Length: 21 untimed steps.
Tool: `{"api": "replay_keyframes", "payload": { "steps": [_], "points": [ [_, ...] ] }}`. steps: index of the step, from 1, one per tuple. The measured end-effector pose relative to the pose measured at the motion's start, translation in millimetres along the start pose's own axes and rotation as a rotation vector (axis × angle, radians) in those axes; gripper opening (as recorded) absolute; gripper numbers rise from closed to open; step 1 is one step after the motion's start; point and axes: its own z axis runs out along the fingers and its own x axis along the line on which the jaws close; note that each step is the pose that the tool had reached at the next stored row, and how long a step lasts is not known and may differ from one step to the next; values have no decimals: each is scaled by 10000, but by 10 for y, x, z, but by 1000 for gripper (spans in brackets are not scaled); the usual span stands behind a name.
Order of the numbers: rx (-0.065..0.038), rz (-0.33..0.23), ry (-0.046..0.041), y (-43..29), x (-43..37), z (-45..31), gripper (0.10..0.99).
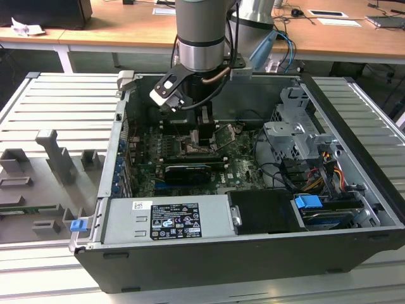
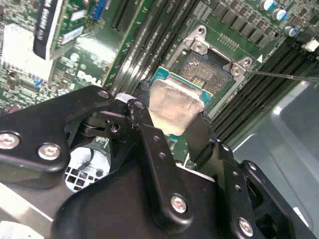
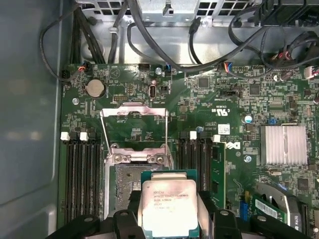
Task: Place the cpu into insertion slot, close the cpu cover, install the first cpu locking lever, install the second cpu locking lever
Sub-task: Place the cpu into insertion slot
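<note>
Second wrist view gives the best look: the pincer (image 2: 172, 113) is clamped on the cpu (image 2: 175, 105), one black finger (image 2: 144, 94) on each of two opposite edges. The silvery top faces the camera and a thin strip of green board shows around it. The chip hangs just beside and above the insertion slot (image 2: 207, 74), which looks bare, with nothing seated in it. I'd say it's not in yet, just lined up close.

First wrist view tells the same story. The cpu (image 3: 169, 206) sits between the fingers of the pincer (image 3: 169, 215), overlapping the near side of the insertion slot (image 3: 127, 181). The cpu cover (image 3: 133, 106) looks flipped open on the far side of the socket, so the way in seems free. Memory slots (image 3: 82, 179) run along both sides, pretty near.

In the exterior view, the arm reaches straight down into the open computer case (image 1: 190, 253), with the pincer (image 1: 204, 130) low over the board.

My guess on handling: the chip is light, flat and totally stiff, but that smooth metal lid is probably slippery. The underside and the socket contacts are the fragile bits. The edges are the right place to hold it, like it's held now. I'd keep it level, with no pressing.
</note>
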Motion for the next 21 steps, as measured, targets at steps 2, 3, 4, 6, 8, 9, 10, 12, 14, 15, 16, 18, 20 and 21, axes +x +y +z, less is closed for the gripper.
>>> {"api": "replay_keyframes", "payload": {
  "steps": [2,3,4,6,8,9,10,12,14,15,16,18,20,21],
  "points": [
    [1,-1,2,-3,74,36,529],
    [2,-1,-1,-8,115,73,529],
    [2,-1,1,-16,143,105,529],
    [2,-1,1,-34,174,143,529],
    [2,-1,0,-51,202,183,529],
    [2,2,1,-56,215,203,529],
    [3,57,-5,-63,229,239,529],
    [-1,261,-21,-107,247,306,529],
    [0,261,-23,-116,287,369,529],
    [-1,260,-23,-117,290,387,529],
    [0,254,-23,-118,291,405,529],
    [-1,238,-21,-122,291,447,529],
    [0,246,-23,-123,291,465,529],
    [-1,261,-25,-124,290,475,529]
  ]
}}
